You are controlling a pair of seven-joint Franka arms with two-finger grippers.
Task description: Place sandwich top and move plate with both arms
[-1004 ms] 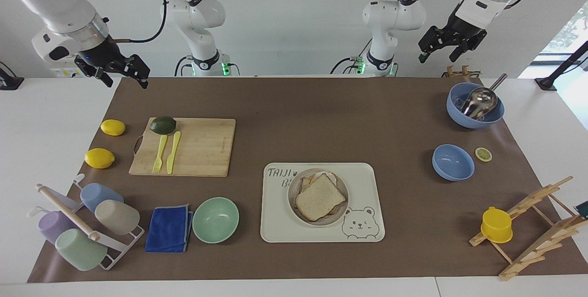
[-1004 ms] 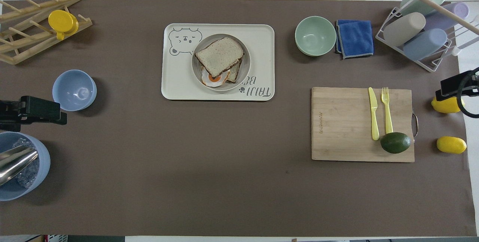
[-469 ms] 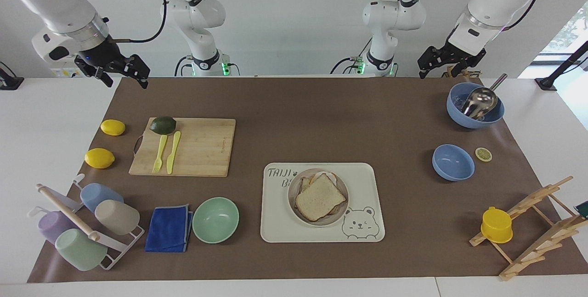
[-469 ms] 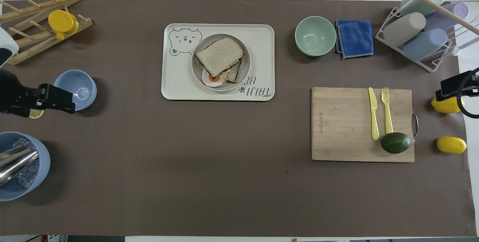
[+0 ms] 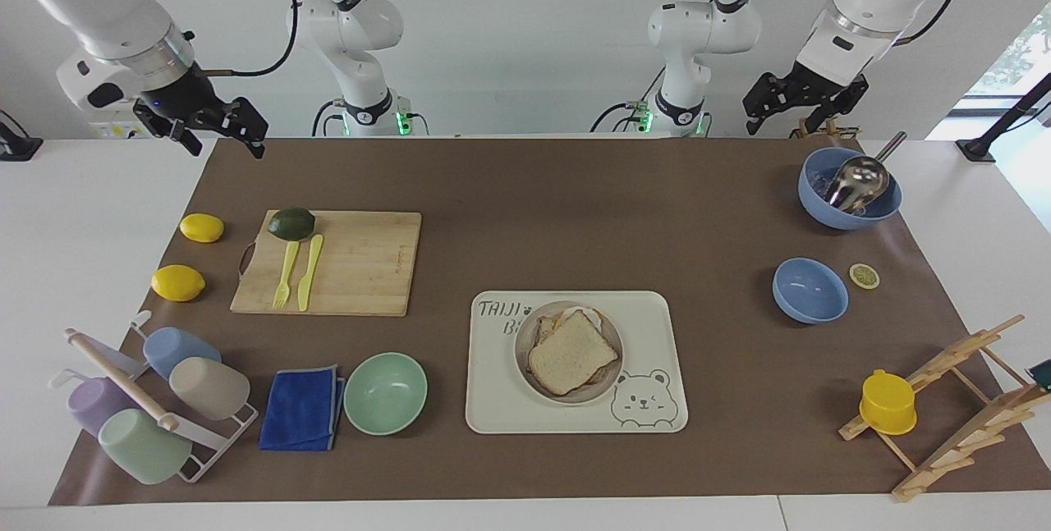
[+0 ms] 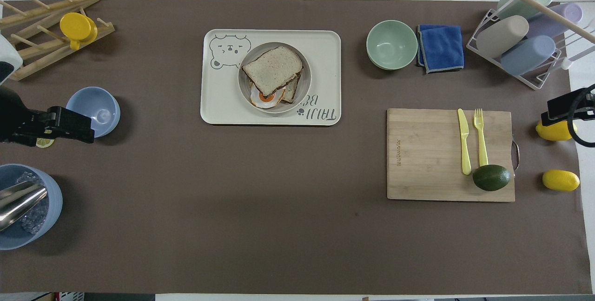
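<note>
The sandwich top (image 5: 572, 352) already lies on the egg toast on the plate (image 5: 525, 367), which sits in the bear tray (image 5: 657, 326) near the middle of the counter's edge away from me, so I judge the plate move is next: bring both grippers down on facing sides of the rim, pinch together and lift level so the stack does not slide. My left gripper (image 5: 800, 102) hangs released and empty above the counter corner by the scoop bowl (image 5: 821, 203). My right gripper (image 5: 220, 129) waits, jaws apart and empty, above the corner at the right arm's end.
</note>
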